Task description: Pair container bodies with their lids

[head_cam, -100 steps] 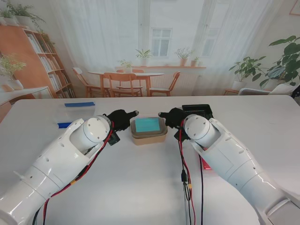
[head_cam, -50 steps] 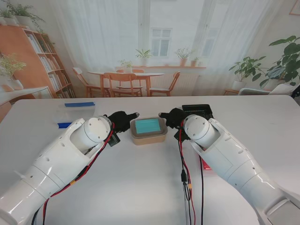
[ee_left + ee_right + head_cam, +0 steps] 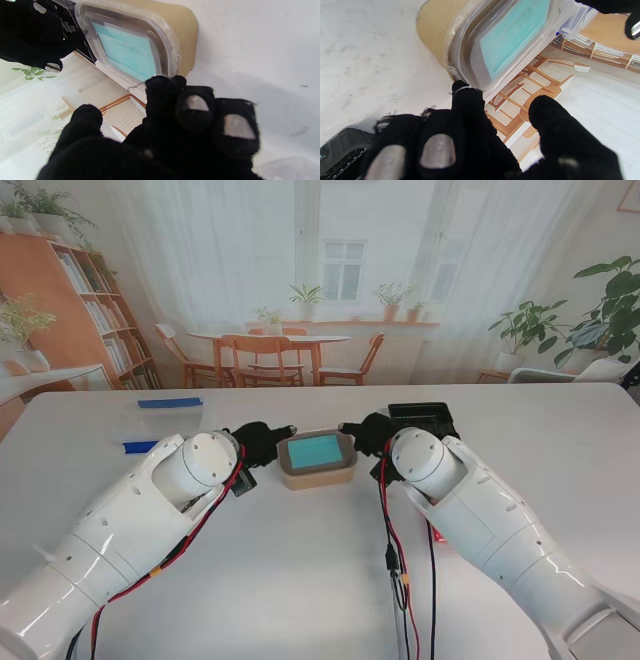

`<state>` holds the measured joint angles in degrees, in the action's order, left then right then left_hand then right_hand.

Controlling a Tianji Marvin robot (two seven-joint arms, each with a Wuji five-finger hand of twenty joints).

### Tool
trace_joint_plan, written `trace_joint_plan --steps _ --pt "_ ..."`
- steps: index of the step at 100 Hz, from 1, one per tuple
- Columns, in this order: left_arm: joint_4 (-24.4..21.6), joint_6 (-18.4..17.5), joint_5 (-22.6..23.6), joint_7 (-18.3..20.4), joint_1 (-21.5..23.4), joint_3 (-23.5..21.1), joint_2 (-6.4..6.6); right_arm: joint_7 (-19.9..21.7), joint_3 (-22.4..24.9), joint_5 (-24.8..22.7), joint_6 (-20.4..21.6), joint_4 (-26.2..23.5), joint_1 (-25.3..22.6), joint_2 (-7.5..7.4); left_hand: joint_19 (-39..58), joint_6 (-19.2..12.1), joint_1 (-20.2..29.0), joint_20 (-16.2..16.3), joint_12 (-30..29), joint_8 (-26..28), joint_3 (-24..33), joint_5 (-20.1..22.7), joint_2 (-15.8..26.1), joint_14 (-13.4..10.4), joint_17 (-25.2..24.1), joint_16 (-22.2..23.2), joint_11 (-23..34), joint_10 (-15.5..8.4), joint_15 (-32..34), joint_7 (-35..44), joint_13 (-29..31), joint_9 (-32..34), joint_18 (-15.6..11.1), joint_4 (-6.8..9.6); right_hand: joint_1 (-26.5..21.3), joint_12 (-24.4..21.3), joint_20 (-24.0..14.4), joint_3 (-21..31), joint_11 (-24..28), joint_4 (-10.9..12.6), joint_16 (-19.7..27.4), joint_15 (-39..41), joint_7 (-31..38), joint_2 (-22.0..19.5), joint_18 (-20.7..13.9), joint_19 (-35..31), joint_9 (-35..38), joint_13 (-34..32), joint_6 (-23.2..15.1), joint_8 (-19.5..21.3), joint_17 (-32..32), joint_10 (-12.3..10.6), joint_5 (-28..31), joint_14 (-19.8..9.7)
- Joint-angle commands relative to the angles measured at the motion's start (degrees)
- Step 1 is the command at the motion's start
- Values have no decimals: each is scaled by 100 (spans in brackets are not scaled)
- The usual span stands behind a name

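A tan container (image 3: 318, 474) stands in the middle of the table with a clear lid (image 3: 315, 449) on it; the lid has a teal centre. My left hand (image 3: 262, 442) is at its left side and my right hand (image 3: 365, 432) at its right side. In the left wrist view the index fingertip (image 3: 160, 86) touches the lid's rim (image 3: 172, 50), with the thumb held apart. The right wrist view shows the index fingertip (image 3: 461, 88) on a corner of the lid (image 3: 460, 57), thumb also off it. Neither hand closes around anything.
A clear piece (image 3: 160, 423) with a blue strip along each of two opposite edges lies at the left. A black container (image 3: 422, 416) stands just behind my right hand. Something red (image 3: 438, 533) shows under my right forearm. Wires hang from both arms.
My left hand has moved a little beside the lidded container, which has shifted slightly away from me and now looks a bit tilted.
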<state>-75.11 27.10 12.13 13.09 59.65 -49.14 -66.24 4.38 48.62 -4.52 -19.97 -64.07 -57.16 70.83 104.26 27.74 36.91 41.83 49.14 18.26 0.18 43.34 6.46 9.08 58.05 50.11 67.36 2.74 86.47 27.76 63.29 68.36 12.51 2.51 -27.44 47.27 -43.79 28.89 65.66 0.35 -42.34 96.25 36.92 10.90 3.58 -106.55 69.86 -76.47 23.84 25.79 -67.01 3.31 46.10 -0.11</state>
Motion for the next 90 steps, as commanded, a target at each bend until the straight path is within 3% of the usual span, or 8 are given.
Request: trace_joint_plan --steps 1,33,61,64,66,72,90 --pt "-29 7 -20 27 2 36 -50 73 -4 19 2 -50 -38 65 1572 -742 -62 -32 -41 -113 -64 148 -38 535 220 -57 -21 -149 196 -63 -70 -12 -653 93 144 -54 150 50 45 66 126 330 -113 89 -996 -1342 -155 144 -336 -184 -342 930 7 254" --pt "-16 105 -15 68 -16 74 -43 -14 53 -50 -34 -157 -138 51 1572 -766 -53 -35 -43 -133 -67 128 -69 563 211 -47 -44 -143 175 -107 -109 -46 -654 92 259 -197 835 167 -169 -30 680 47 -424 227 -767 -1342 -602 173 -409 -271 -265 1100 -301 700" --pt "-58 89 -31 81 25 56 -33 -57 146 -148 -240 -298 -313 12 1572 -839 -61 -53 -44 -175 -71 90 -77 619 176 -32 -65 -133 149 -198 -162 -71 -663 87 302 -253 1063 210 -249 -45 827 -69 -499 300 -738 -1342 -763 247 -368 -273 -240 1159 -404 862" --pt "-71 86 -24 80 34 50 -31 -68 160 -162 -259 -313 -334 8 1572 -840 -63 -56 -43 -182 -71 94 -79 489 175 -38 -67 -132 146 -212 -131 -73 -664 86 304 -257 1075 217 -252 -45 832 -68 -503 302 -737 -1342 -768 250 -366 -273 -241 1162 -407 872" --pt "-79 85 -20 78 41 45 -29 -71 169 -170 -271 -324 -346 5 1572 -839 -64 -59 -42 -188 -71 94 -84 596 172 -31 -69 -132 142 -225 -157 -73 -665 86 301 -259 1081 221 -255 -45 835 -70 -507 304 -736 -1342 -775 257 -360 -273 -240 1166 -414 877" --pt "-100 88 -12 70 59 31 -27 -68 187 -203 -296 -352 -376 -10 1572 -850 -58 -63 -42 -198 -68 90 -97 470 168 -34 -77 -127 133 -248 -131 -79 -667 86 319 -265 1096 221 -261 -48 841 -68 -516 307 -736 -1342 -786 262 -344 -274 -240 1175 -424 889" --pt "-126 121 31 71 98 17 -13 -52 226 -267 -333 -396 -433 -40 1572 -858 -58 -69 -43 -211 -71 86 -125 455 159 -37 -87 -122 132 -276 -128 -88 -672 84 350 -275 1132 228 -266 -53 854 -67 -538 305 -758 -1342 -817 287 -339 -277 -240 1172 -459 896"
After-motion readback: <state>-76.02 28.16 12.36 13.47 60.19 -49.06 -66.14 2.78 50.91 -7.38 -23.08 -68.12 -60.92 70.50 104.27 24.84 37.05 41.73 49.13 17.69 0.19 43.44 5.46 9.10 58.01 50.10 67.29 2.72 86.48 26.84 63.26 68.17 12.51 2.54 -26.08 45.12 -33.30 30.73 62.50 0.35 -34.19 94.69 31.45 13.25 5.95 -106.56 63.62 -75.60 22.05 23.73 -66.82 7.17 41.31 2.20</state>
